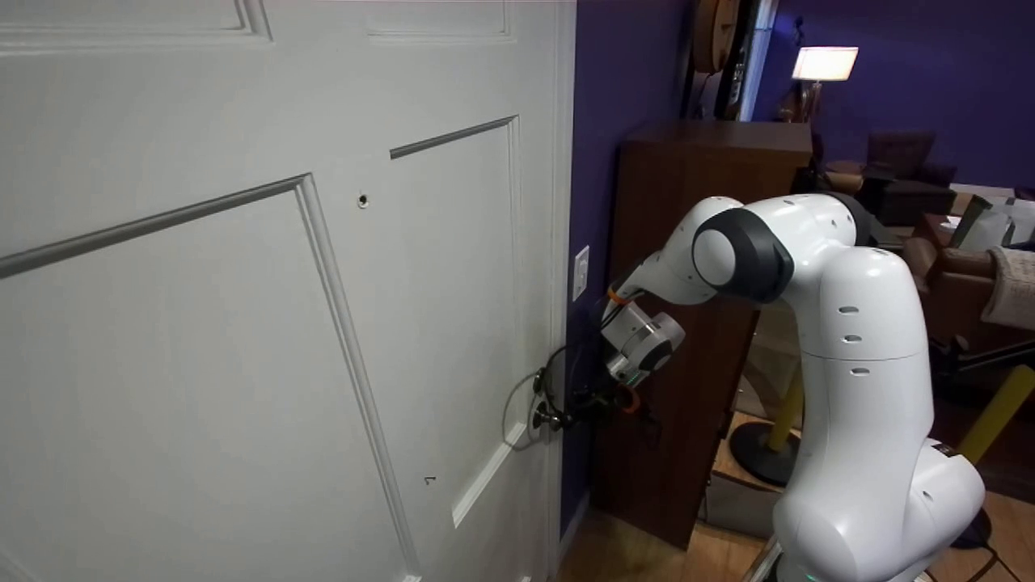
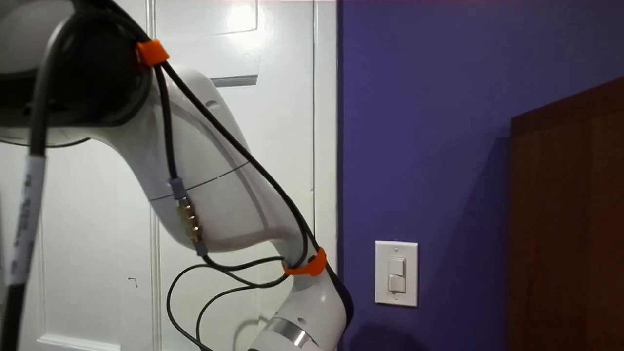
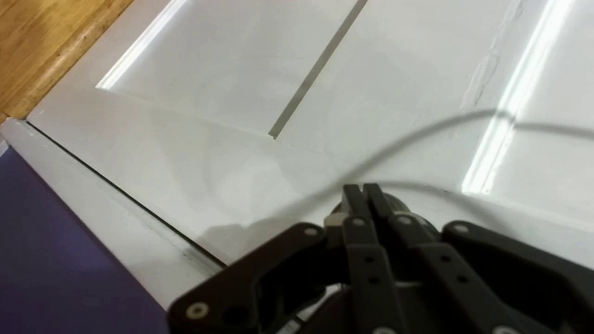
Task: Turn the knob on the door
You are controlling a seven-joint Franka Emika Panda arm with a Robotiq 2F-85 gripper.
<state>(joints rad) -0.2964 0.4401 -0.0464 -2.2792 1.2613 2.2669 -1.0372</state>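
Pinched-together hand (image 3: 363,189) at knob (image 1: 547,418)

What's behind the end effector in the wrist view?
The white door, plus edges of what looks like the round metal knob. The end effector hides the rest, so contact can't be judged.

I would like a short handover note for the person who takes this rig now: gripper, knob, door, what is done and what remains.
Gripper: shut, with nothing seen held between its tips. In the wrist view it partly covers the knob; whether it touches, I cannot tell.
Knob: on the door, close to the edge beside the door frame.
Door: closed.
Done: gripper is at the knob, but has no grip around it.
Left: the turn; the pictures do not show whether the knob has rotated. Probably best to open the gripper, centre it on the knob, close, then turn.
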